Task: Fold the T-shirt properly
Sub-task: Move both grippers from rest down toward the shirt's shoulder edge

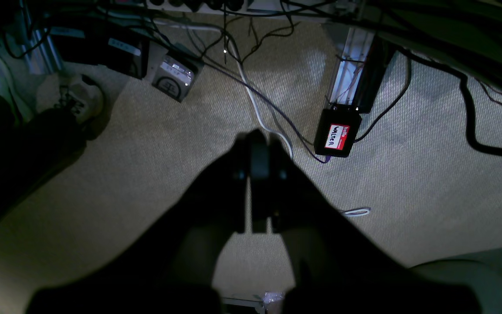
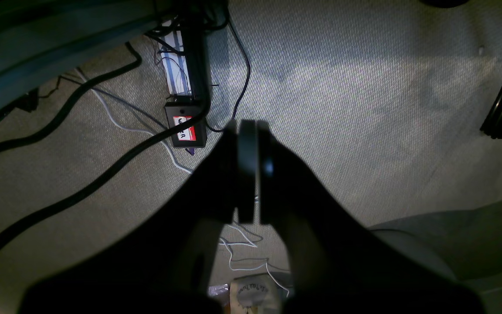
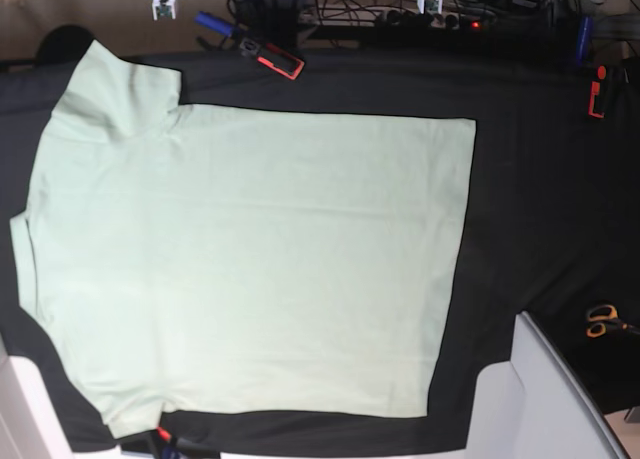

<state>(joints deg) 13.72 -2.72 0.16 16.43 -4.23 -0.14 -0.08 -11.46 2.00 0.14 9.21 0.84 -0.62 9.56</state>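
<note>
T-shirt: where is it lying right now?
In the base view the T-shirt lies spread flat on the black table covering, filling the left and centre, sleeves at the left edge and hem toward the right. The orange-handled scissors sit apart at right.

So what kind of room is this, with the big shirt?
Probably a robot lab or workshop: the T-shirt lies flat on a black-covered table, cables tangle across the carpet, and scissors sit nearby.

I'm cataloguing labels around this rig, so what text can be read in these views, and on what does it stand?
"hello" over handwritten "WALTER": red and white name sticker on the black box on the carpet, left wrist view.
Same sticker on that box in the right wrist view: partly hidden by a cable, only the ending "ER" reads.
Round printed label at the bottom edge: too blurred.
T-shirt: no text visible.
</note>
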